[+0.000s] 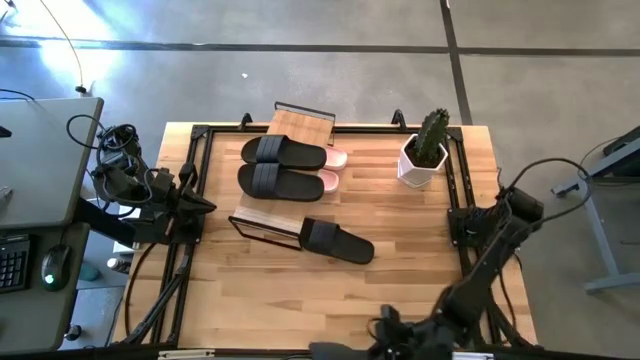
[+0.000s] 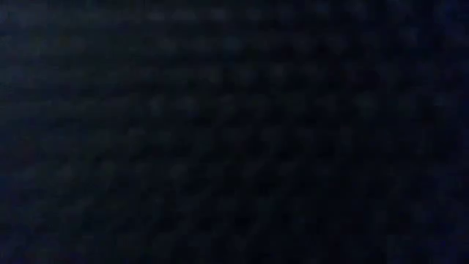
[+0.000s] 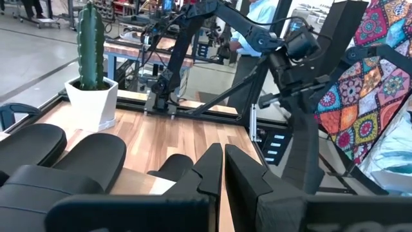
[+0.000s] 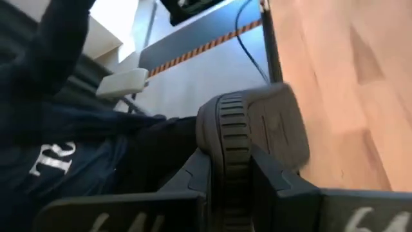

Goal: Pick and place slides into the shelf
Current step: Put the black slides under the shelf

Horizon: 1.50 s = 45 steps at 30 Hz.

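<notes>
The shelf (image 1: 270,215) stands mid-table. Two black slides (image 1: 283,152) (image 1: 280,182) lie across its top board, and two pink slides (image 1: 336,158) peek out from under them. A third black slide (image 1: 337,241) lies on the table by the shelf's near right corner. My left gripper (image 1: 205,205) (image 3: 223,169) waits shut at the table's left edge, pointing at the shelf. My right gripper (image 1: 395,328) (image 4: 232,187) is at the table's near edge, shut on a dark grey slide (image 4: 254,129). The low view is all dark. My right gripper pinches the dark grey slide between its two fingers (image 4: 193,183), on the ribbed rim of the sole (image 4: 232,135) at one rounded end. The sole stands on edge in the hold. How the rest of the slide sits is hidden by the gripper.
A white pot with a cactus (image 1: 425,155) stands at the far right of the table. A black frame rail (image 1: 455,190) runs along the table's sides. A person in dark clothing (image 4: 58,148) is close to my right gripper. Bare wood lies right of the shelf.
</notes>
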Tool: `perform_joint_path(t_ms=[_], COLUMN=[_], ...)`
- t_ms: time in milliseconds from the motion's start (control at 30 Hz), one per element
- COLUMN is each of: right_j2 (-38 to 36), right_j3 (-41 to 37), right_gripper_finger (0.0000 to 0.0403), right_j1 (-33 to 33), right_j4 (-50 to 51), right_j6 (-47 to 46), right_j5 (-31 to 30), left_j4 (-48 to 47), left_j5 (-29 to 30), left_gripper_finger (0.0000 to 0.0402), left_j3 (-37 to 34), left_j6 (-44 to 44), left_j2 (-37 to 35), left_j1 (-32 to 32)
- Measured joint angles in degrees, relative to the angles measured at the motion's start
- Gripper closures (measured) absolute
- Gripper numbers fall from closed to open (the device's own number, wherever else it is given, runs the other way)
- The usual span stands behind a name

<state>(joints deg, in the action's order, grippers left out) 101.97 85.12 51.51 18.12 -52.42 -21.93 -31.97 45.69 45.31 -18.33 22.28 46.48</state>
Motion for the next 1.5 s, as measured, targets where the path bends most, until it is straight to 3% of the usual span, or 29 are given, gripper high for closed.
perform_joint_path(t_ms=[133, 333, 533, 733, 900, 1000, 1200, 1500], right_j2=[-1.0, -3.0, -3.7, -4.9, -9.9, -14.6, -23.1, -34.8], right_j3=[0.2, -0.2, -0.2, -4.0, -14.3, -20.4, -31.0, -42.5], right_gripper_finger=[0.0370, 0.0371, 0.0372, 0.0372, 0.0373, 0.0373, 0.0373, 0.0373], right_j1=[-3.7, -6.8, -9.1, -12.2, -14.8, -15.4, -14.8, -6.7], right_j4=[5.1, 23.9, 28.3, 24.5, 14.4, 10.9, 9.8, 6.8], right_j6=[2.0, -4.3, -4.5, -2.7, -2.6, -4.8, -14.8, -34.4], right_j5=[0.5, -7.1, -6.9, -4.8, -2.7, -5.7, -9.4, -20.3], left_j4=[-0.1, -1.2, -1.2, -1.2, -1.2, -1.2, -1.2, -1.2], left_j5=[0.0, -0.4, -0.6, -0.6, -0.6, -0.6, -0.6, -0.6], left_gripper_finger=[0.0394, 0.0394, 0.0394, 0.0394, 0.0394, 0.0394, 0.0394, 0.0394], left_j3=[0.0, 0.0, 0.0, 0.0, 0.0, 0.0, 0.0, 0.0], left_j6=[0.0, -0.2, -1.4, -1.5, -1.5, -1.5, -1.5, -1.5], left_j2=[0.0, 0.0, 0.0, 0.0, 0.0, 0.0, 0.0, 0.0], left_j1=[0.0, 0.0, 0.0, 0.0, 0.0, 0.0, 0.0, 0.0])
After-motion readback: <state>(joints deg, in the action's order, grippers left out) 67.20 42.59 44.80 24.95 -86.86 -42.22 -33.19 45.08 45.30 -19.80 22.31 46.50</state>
